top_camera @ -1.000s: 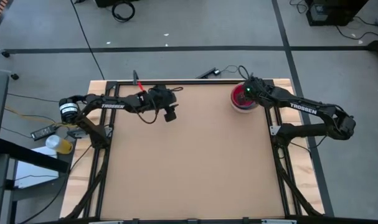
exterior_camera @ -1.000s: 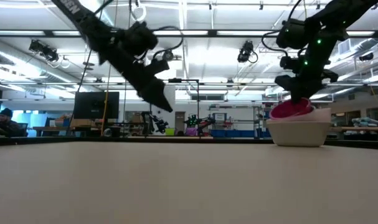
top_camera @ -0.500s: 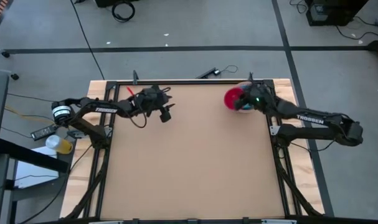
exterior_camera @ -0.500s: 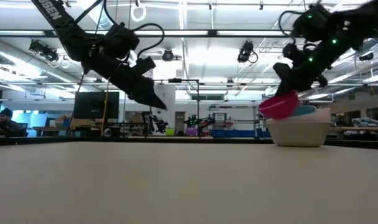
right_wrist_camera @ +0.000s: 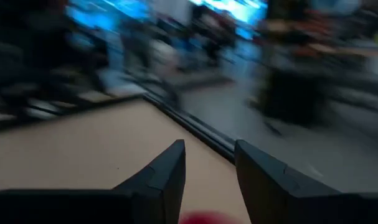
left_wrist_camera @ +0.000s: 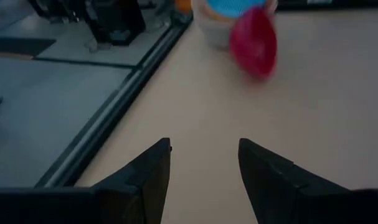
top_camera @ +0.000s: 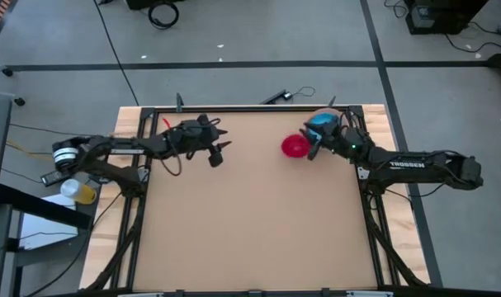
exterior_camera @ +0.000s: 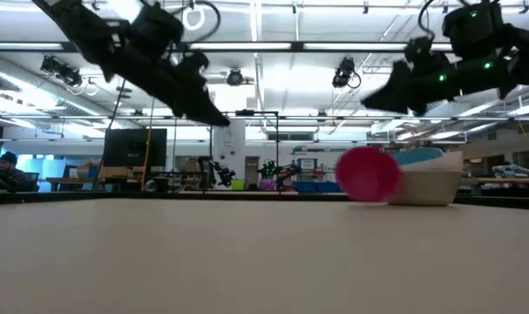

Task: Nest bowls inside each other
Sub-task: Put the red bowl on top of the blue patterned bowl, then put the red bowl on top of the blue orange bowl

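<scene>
The magenta-red bowl (top_camera: 295, 146) stands tipped on its edge on the table, just left of the stack; in the low view it shows as a round disc (exterior_camera: 367, 174). The stack sits at the table's far right: a grey-white bowl (exterior_camera: 431, 185) outermost and a light blue bowl (top_camera: 321, 122) showing on top. My right gripper (exterior_camera: 370, 100) hovers open above the magenta bowl, pointing level toward the table's left, with nothing between its fingers (right_wrist_camera: 208, 165). My left gripper (top_camera: 218, 157) hangs open over the far left of the table.
A black metal frame (top_camera: 233, 108) runs along the table's far edge and sides. A red piece sits on my left arm. The wide brown tabletop (top_camera: 250, 223) stretches toward the near edge.
My right gripper has swung from pointing down into the stack to pointing level, carrying the magenta bowl out toward the table's left. The bowl has left the gripper and dropped onto the table on its edge. My left gripper has drawn back toward the left edge and risen.
</scene>
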Robot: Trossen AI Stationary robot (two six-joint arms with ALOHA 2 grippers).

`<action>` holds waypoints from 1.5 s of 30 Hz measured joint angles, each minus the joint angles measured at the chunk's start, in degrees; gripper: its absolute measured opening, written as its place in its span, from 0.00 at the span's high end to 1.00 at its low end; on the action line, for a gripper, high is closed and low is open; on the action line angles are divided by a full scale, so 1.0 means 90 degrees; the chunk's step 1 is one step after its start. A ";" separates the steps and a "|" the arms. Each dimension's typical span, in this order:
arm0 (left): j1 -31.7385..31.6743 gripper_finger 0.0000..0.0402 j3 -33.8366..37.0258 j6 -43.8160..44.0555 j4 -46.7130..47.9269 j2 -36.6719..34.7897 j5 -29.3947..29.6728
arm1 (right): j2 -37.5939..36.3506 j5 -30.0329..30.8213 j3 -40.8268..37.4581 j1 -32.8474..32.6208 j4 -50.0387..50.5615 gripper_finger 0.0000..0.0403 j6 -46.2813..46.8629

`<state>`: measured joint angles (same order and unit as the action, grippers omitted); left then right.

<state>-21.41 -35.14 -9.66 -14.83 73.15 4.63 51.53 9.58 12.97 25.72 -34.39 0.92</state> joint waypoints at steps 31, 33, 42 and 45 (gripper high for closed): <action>0.0734 0.52 0.1863 0.0314 -0.1035 -0.3009 0.0072 | 0.3624 -0.1513 0.3457 -0.0163 0.4880 0.63 -0.1348; 0.0734 0.52 0.1863 0.0307 -0.0929 -0.3009 0.0072 | 0.3946 -0.1640 0.3527 -0.0185 0.4868 0.63 -0.1353; 0.0734 0.52 0.1863 0.0166 -0.0835 -0.3009 0.0072 | 0.4667 -0.0938 0.3901 0.0075 0.4898 0.63 -0.1250; 0.0734 0.52 0.1863 0.0166 -0.0820 -0.3009 0.0073 | 0.4559 -0.1588 0.4058 0.0007 0.5137 0.63 -0.1255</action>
<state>-14.81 -18.37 -8.16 -22.21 46.06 5.29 92.56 -4.72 49.49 25.78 11.85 -10.37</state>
